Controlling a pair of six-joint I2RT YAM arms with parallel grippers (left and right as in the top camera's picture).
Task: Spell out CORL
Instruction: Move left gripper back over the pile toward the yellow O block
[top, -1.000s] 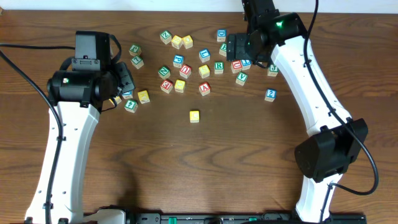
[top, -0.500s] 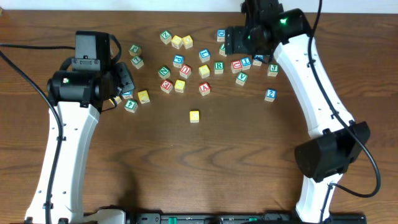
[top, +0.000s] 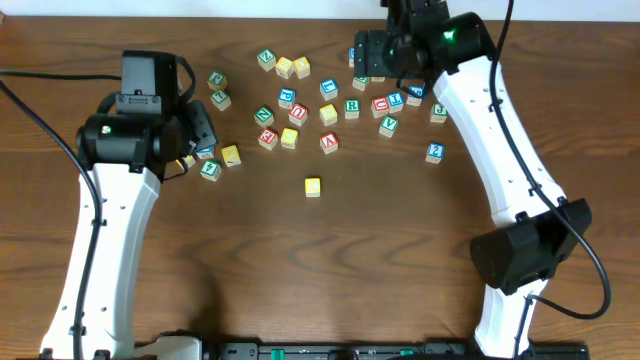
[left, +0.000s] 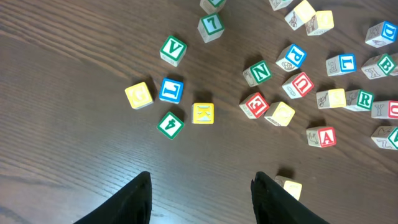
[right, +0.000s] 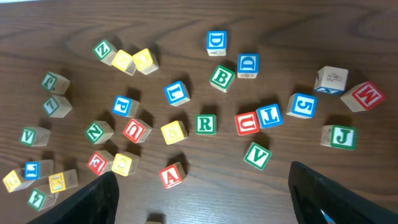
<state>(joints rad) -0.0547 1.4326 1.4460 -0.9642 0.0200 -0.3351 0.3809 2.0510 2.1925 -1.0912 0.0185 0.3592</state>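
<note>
The green R cube (top: 352, 107) sits among the scattered blocks at the far side, also in the right wrist view (right: 205, 124). Blue L cubes lie at its left (right: 176, 93) and right (right: 269, 116). Yellow cubes (right: 174, 132) (right: 124, 163) lie near it; their letters are hard to read. One yellow cube (top: 313, 186) stands alone nearer the front. My right gripper (right: 203, 173) hangs open above the pile, holding nothing. My left gripper (left: 202, 180) is open above a small cluster of blocks, with the lone yellow cube (left: 289, 186) well away from it.
A red A cube (top: 329, 141), a green V cube (top: 388, 126), a red U cube (top: 380, 105) and several other lettered and numbered blocks crowd the far half of the wooden table (top: 400, 230). A small cluster (top: 210, 168) lies by the left arm.
The right arm has drawn back toward the far edge, uncovering the blocks under it. The left arm and all blocks stay where they were.
</note>
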